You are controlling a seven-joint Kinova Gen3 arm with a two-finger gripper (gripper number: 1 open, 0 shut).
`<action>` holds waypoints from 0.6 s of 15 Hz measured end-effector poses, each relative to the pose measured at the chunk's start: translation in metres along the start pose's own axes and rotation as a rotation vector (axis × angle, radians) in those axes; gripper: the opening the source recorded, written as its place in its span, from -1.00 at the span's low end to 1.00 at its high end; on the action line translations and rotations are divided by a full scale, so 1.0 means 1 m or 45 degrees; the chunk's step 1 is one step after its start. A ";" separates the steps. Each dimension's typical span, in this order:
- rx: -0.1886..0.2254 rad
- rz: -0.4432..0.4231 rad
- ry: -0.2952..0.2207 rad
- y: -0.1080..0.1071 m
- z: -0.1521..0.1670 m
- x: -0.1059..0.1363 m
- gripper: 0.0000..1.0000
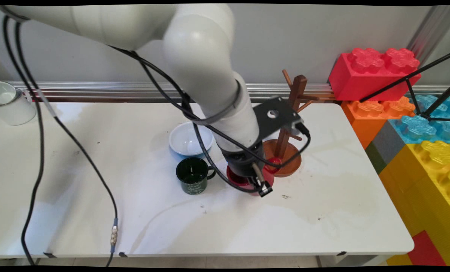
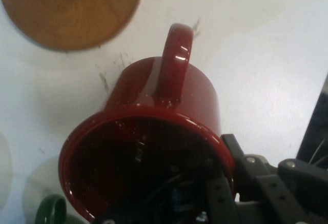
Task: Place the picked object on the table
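Main view shows the white arm (image 1: 206, 75) reaching down from the upper left to the middle of the white surface (image 1: 323, 211), its wrist bent over a red mug (image 1: 247, 180). A dark green mug (image 1: 193, 175) stands just left of the red one, a white bowl (image 1: 189, 141) behind that, and a wooden mug tree (image 1: 287, 124) on its round base just to the right. Hand view: the pincer (image 2: 205, 203) is at the red mug's (image 2: 159, 131) rim, one finger (image 2: 256, 178) outside the wall and the linkage reaching into the dark inside; whether it clamps the wall cannot be told. The mug's handle points away toward the wooden base (image 2: 72, 8).
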 end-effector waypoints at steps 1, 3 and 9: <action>0.008 0.016 -0.032 0.002 0.005 0.002 -1.00; 0.016 0.037 -0.076 0.005 0.012 0.006 -1.00; 0.033 0.075 -0.191 0.010 0.036 0.016 -1.00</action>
